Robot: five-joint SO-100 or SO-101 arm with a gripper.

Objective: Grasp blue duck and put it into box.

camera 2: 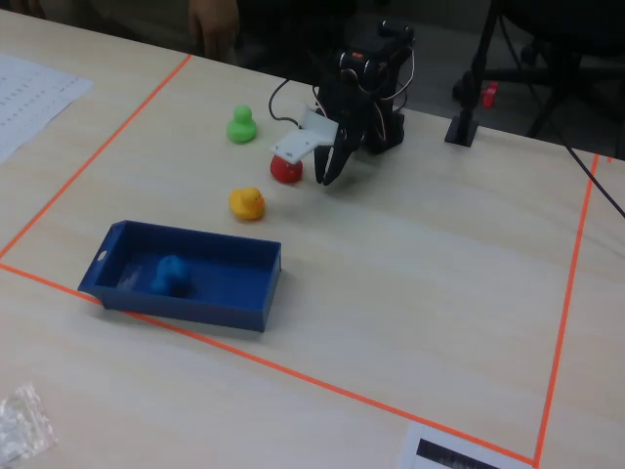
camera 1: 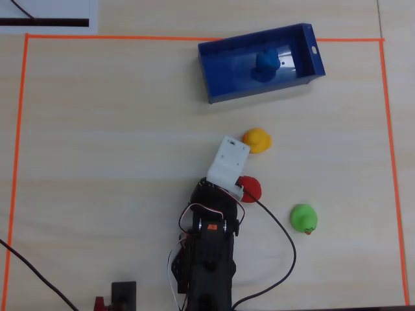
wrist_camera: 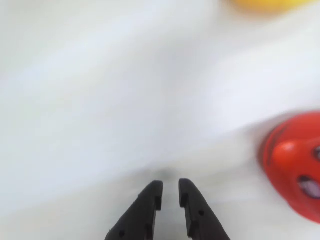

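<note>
Inside the box the blue duck already sits, on the floor of the bin toward the short end with the slot, clear of the walls as far as the overhead view shows. From the fixed view it rests in the left half of the bin, nearer the slotted end.

Well away from it, back toward the arm's base, the fingers hang low over the bare desk, drawn almost together with only a thin gap between the tips, and nothing is held between them. In the overhead view the box lies up and a little to the right of the arm, with the yellow duck standing between the two. A red duck sits just to the right of the fingers in the wrist view; the green duck is farther off to the right in the overhead view.

The box's long axis runs roughly left to right in the overhead view, tilted slightly, the slotted end to the right. Which way the blue duck's beak points I cannot tell; it reads only as a rounded blue lump.

Judging by how things lie, the placing looks done, and no further reach toward the duck seems called for.
</note>
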